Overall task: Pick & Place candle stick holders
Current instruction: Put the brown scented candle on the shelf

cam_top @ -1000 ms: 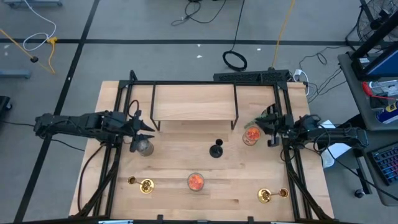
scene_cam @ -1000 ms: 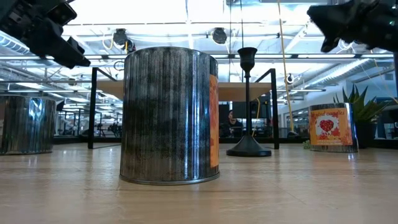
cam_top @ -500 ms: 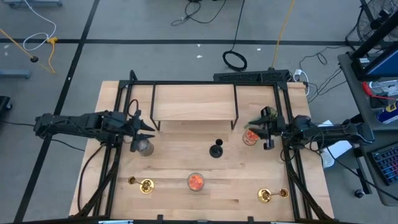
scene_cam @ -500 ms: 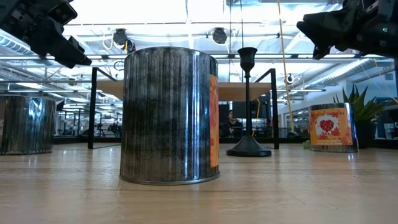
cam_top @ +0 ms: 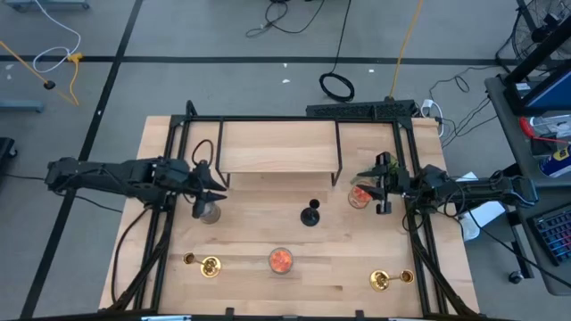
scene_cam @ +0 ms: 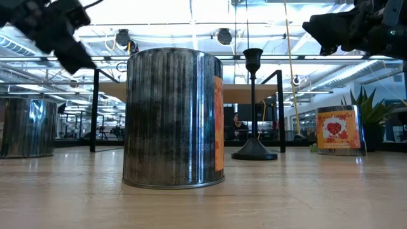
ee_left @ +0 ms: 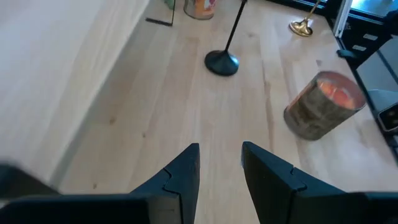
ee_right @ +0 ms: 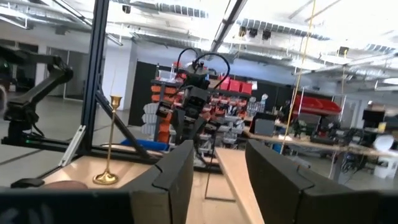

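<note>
The matte black candle stick holder stands upright on its round base at the table's middle; it also shows in the low view and the left wrist view. One gold holder stands at the near left and shows upright in the right wrist view. The other gold holder stands at the near right. My left gripper is open and empty, above the table left of the black holder. My right gripper is open and empty, above the table's right part.
A grey-filled jar stands just under my left gripper. An orange-filled jar stands near the front middle, another by my right gripper. A green plant sprig is behind it. A wooden shelf in a black frame stands at the back.
My right gripper has moved toward the table's left, over the orange jar by the frame post. My left gripper has moved a little toward the table's right, toward the black holder. The left stays part open; the right has opened from nearly shut to part open. No object has moved.
</note>
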